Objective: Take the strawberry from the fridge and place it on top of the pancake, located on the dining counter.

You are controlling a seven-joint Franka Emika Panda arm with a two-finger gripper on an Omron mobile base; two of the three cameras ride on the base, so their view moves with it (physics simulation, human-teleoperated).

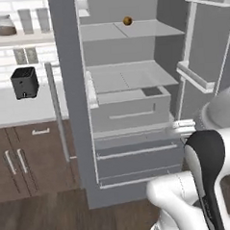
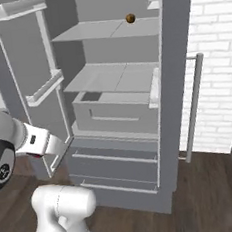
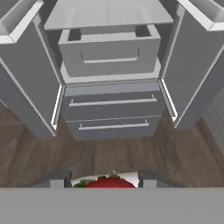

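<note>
Black toaster (image 1: 25,82) on a white desk (image 1: 20,108), brown wooden cabinets (image 1: 28,158) below it, a jar (image 1: 6,25) on a wall shelf (image 1: 16,38), white brick wall (image 2: 212,53), dark wood floor (image 3: 109,155), round orange-brown fruit (image 1: 127,20).

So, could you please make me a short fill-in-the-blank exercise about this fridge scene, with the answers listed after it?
1. Both doors of the fridge stand ____.
2. Between the fingers of the tool sits a strawberry whose colour is ____.
3. The round orange-brown fruit lies on the ____ shelf visible inside.
4. The black toaster stands on the worktop on the fridge's ____ side in the left base view.

Missing words: open; red; top; left
</note>
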